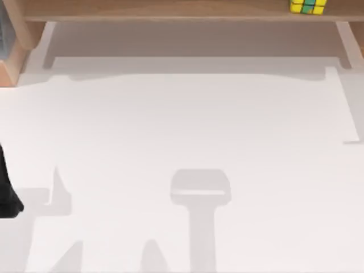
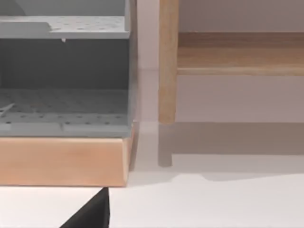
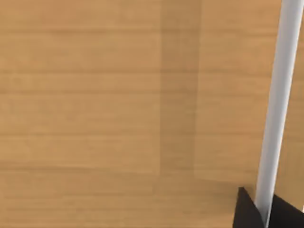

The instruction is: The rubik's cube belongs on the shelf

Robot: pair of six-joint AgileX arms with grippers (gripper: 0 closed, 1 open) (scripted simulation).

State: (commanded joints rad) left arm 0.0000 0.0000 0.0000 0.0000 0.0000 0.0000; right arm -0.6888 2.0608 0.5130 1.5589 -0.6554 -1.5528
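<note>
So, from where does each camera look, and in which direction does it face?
Top view: above the table, looking down; rubik's cube on the shelf; left arm at the left edge.
Left wrist view: faces a grey rack and the shelf; dark gripper tip.
Right wrist view: close on wood, white upright.
Shared: the shelf.

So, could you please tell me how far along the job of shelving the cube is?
Done, it seems: the yellow-and-green stickered rubik's cube sits on the long light-brown wooden shelf, toward the top view's right. Nothing is in hand; the left arm is at the white table's left edge. Nothing visibly remains.
</note>
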